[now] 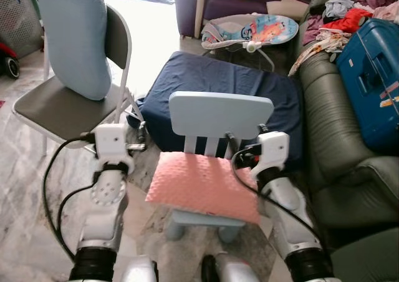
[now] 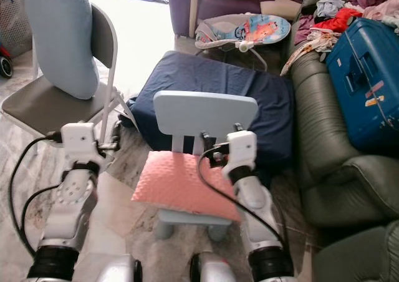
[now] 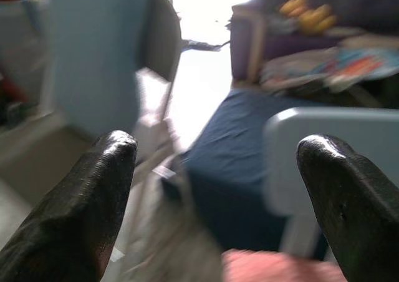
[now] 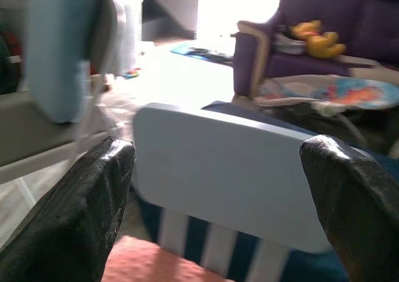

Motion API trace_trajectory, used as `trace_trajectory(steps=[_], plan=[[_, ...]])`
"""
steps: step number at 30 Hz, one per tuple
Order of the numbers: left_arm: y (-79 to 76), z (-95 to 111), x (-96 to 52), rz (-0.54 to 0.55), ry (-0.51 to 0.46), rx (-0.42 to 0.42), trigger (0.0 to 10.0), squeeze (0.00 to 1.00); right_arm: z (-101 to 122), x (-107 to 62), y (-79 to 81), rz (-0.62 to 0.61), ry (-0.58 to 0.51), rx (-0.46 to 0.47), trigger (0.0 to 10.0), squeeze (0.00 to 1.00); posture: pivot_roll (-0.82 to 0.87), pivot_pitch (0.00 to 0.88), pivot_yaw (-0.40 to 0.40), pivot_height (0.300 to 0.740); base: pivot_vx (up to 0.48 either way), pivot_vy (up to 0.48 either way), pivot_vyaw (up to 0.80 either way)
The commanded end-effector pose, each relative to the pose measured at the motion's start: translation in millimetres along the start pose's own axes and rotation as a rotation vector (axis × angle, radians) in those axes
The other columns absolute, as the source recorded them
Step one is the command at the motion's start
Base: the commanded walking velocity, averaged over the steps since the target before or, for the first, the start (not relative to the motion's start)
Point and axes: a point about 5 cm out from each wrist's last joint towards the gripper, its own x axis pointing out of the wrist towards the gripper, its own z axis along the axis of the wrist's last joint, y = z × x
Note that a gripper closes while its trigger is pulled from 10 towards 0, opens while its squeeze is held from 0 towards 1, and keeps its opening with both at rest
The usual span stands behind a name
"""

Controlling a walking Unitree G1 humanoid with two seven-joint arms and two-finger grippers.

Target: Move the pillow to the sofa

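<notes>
A pink dotted pillow (image 1: 202, 185) lies flat on the seat of a small light-blue child's chair (image 1: 221, 112) right in front of me. A second, light-blue pillow (image 1: 76, 35) leans upright against the back of a grey folding chair (image 1: 59, 110) at the left. The dark green sofa (image 1: 330, 126) runs along the right side. My left gripper (image 3: 218, 148) is open and hangs in the air between the two chairs. My right gripper (image 4: 221, 146) is open too, just above the pink pillow's far right part and facing the chair's backrest. Neither holds anything.
A blue suitcase (image 1: 374, 76) and a heap of clothes (image 1: 349, 14) take up the sofa's far seat. A navy cushion (image 1: 224, 88) lies on the floor behind the small chair, with a baby bouncer (image 1: 252, 32) and a purple armchair (image 1: 206, 4) beyond it.
</notes>
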Motion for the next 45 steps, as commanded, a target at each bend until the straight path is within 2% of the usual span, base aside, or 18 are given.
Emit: trace_trajectory(steps=[1,12,24,38,45], plan=[[-7.9,0.8,-2.3,-0.035,-0.007,-0.007,10.0,0.00,-3.1,-4.3,-10.8,-0.033,0.016,-0.014,10.0,0.00,0.02,0.119,-0.062,0.740,0.000,0.000,0.00],[-8.8,1.2,-2.5,-0.042,-0.007,-0.010,10.0,0.00,-3.6,-5.1,-10.5,-0.035,0.016,-0.007,10.0,0.00,0.02,0.123,-0.060,0.740,0.176,0.000,0.00],[-11.7,-0.4,-4.8,-0.056,-0.001,-0.032,10.0,0.00,-5.3,-5.7,-13.5,-0.053,0.032,0.005,10.0,0.00,0.02,0.126,-0.064,0.740,0.000,0.000,0.00],[-14.7,-4.0,-6.3,-0.068,0.017,-0.038,10.0,0.00,-6.2,-5.1,-14.9,-0.060,0.039,0.015,10.0,0.00,0.01,0.125,-0.066,0.740,0.000,0.000,-0.78],[-14.0,-4.7,-5.7,-0.065,0.021,-0.033,10.0,0.00,-4.4,-3.9,-13.3,-0.054,0.031,-0.003,10.0,0.00,0.02,0.125,-0.066,0.740,0.000,0.000,-0.06]])
